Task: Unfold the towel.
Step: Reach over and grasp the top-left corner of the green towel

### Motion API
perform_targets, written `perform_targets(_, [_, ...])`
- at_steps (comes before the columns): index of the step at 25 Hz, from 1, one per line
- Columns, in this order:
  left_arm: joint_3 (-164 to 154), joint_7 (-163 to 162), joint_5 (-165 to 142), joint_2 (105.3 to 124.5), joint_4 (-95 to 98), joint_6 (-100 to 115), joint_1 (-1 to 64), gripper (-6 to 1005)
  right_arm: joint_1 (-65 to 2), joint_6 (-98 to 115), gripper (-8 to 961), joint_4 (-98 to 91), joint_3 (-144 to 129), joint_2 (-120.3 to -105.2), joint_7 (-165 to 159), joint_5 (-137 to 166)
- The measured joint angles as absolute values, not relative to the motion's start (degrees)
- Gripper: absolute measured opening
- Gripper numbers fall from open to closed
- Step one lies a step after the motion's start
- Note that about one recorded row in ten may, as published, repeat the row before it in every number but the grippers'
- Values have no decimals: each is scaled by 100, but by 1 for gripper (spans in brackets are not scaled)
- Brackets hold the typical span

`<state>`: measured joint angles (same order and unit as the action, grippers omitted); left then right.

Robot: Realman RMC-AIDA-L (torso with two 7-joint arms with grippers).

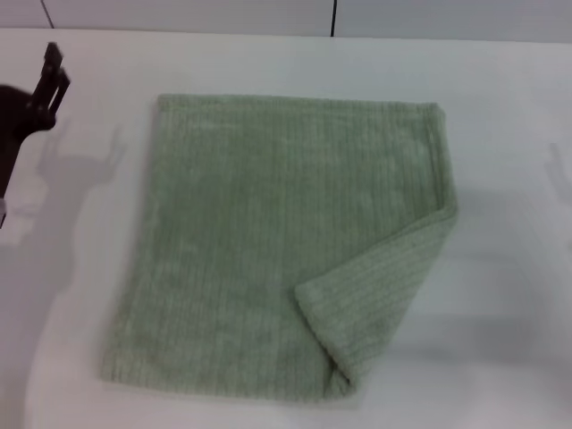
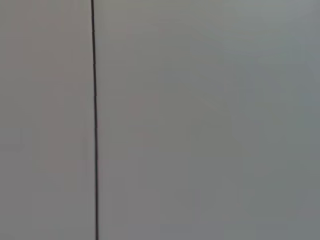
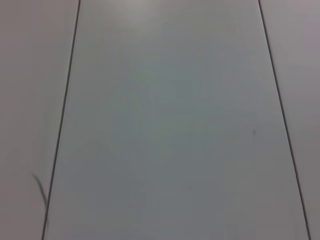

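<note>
Towel (image 1: pixel 268 241) lying flat on the white table (image 1: pixel 500 134), its long axis running from the near edge to the far edge; ribbed stripes follow the same direction. Its near right corner is folded back over the towel, toward the centre. Left gripper (image 1: pixel 49 80) raised beyond the towel's far left corner, well apart; fingers open. Right gripper out of view.

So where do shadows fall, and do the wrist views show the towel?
Head view: the left gripper throws a soft grey shadow on the table beside the towel; another faint shadow lies at the right edge. Both wrist views: only plain pale surface with dark lines, no towel.
</note>
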<state>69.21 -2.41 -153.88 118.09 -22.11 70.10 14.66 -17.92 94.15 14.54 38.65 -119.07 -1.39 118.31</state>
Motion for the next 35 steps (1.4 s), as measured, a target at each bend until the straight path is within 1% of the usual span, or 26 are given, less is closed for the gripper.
perform_targets(3, [6955,-232,-15554,11774,-2802,6540,1374,820,-1792,9422,817,1435,3875,-11900,-158,11831])
perform_targets(4, [6982,-294,-15794,11689,-3287,6033,1303,819,-1778,9431,817,1434,3877,-11900,-160,11831])
perform_targets(5, [6982,-294,-15794,11689,-3287,6033,1303,754,-1778,9431,816,1434,3877,-11900,-160,11831])
perform_targets(7, [6998,-510,-16006,11535,-3901,5237,1195,624,-1756,9436,816,1432,3885,-11900,-171,11831])
perform_targets(9, [7032,-755,-16140,11401,-4491,4383,1129,575,-1735,9443,815,1432,3895,-11900,-183,11830])
perform_targets(10, [7063,-959,-16253,11290,-4969,3642,1099,551,-1735,9443,815,1432,3895,-11900,-183,11830])
perform_targets(13, [7076,-1194,-16447,11107,-5771,2413,1044,477,-1733,9453,814,1433,3890,-11900,-184,11830])
perform_targets(14, [7093,-1272,-16530,11001,-6572,1176,999,453,-1739,9454,814,1444,3879,-11900,-196,11830])
perform_targets(15, [7093,-1272,-16530,11001,-6572,1176,999,428,-1739,9454,814,1444,3879,-11900,-196,11830])
perform_targets(17, [7209,-1262,-16533,10982,-7229,-8,987,379,-1761,9452,813,1465,3849,-11899,-270,11830])
perform_targets(19, [7538,-1014,-16513,11076,-8014,-1749,1068,319,-1837,9376,813,1480,3782,-11863,-495,12019])
perform_targets(21, [7538,-1014,-16513,11076,-8014,-1749,1068,258,-1876,9306,812,1480,3770,-11848,-572,12157])
perform_targets(22, [7737,-725,-16449,11188,-8306,-2525,1144,228,-1930,9219,812,1484,3767,-11836,-631,12297])
perform_targets(23, [8068,-127,-16212,11384,-8526,-3217,1223,198,-2002,9042,812,1499,3767,-11817,-724,12464])
perform_targets(24, [8263,234,-16023,11486,-8614,-3483,1257,158,-2143,8637,812,1616,3767,-11759,-880,12745])
perform_targets(25, [8263,234,-16023,11486,-8614,-3483,1257,118,-2143,8637,811,1616,3767,-11759,-880,12745])
perform_targets(26, [8484,736,-15739,11600,-8699,-3817,1296,78,-2213,8340,811,1765,3767,-11694,-1002,12919])
perform_targets(27, [8484,736,-15739,11600,-8699,-3817,1296,38,-2272,8076,811,1925,3768,-11618,-1112,13071])
perform_targets(28, [8704,1087,-15512,11689,-8746,-4084,1338,-2,-2350,7635,811,2176,3770,-11480,-1319,13302])
perform_targets(29, [9175,1822,-14892,11800,-8754,-4693,1505,-2,-2486,6868,810,2723,3791,-11201,-1643,13756])
perform_targets(30, [9205,1846,-14837,11798,-8740,-4727,1526,-2,-2486,6868,810,2723,3791,-11201,-1643,13756])
perform_targets(31, [9231,1866,-14776,11797,-8722,-4767,1546,-1,-2556,6311,810,3252,3891,-11003,-1760,14238])
perform_targets(32, [9233,1864,-14760,11796,-8708,-4766,1558,-1,-2556,6311,810,3252,3891,-11003,-1760,14238])
perform_targets(34, [9234,1874,-14755,11803,-8684,-4748,1562,-1,-2554,5735,809,3890,4257,-10907,-1763,14881])
perform_targets(35, [9220,1896,-14771,11805,-8671,-4728,1559,0,-2554,5735,809,3890,4257,-10907,-1763,14881])
